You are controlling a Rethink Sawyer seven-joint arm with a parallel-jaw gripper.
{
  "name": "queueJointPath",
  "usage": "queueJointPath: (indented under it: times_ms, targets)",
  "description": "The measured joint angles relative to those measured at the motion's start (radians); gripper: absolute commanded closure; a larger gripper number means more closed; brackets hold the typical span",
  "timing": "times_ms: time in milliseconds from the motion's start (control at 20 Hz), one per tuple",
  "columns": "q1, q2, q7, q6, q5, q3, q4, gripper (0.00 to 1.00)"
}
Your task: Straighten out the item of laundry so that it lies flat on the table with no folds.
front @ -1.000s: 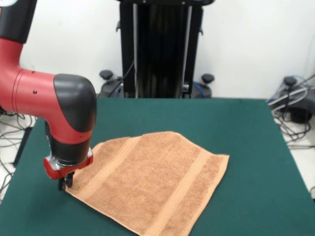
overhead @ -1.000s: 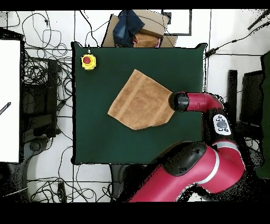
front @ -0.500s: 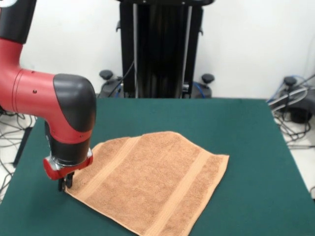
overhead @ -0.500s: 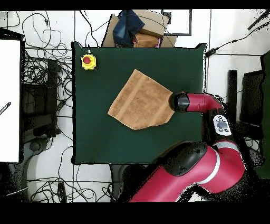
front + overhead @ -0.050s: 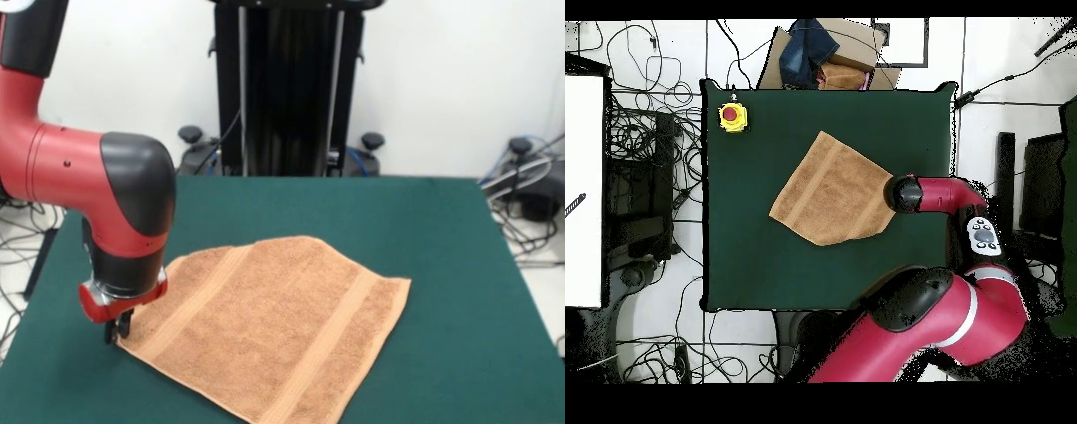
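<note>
The gripper [image 5: 118, 329] sits at the towel [image 5: 274, 327]'s nine-o'clock corner (grip state unreadable), holding still; next, draw that corner outward across the table [image 5: 441, 230].

No text or labels can be read.

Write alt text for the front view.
A red and black robot arm holds its gripper down at the left corner of an orange-tan terry hand towel. The towel lies spread on a dark green table, with two woven stripe bands running across it.
</note>
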Motion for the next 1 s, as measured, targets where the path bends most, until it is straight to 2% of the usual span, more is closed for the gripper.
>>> queueJointPath:
  times_ms: [1000]
  targets:
    - [0.039,0.003,0.000,-0.048,0.000,-0.050,0.004,1.00]
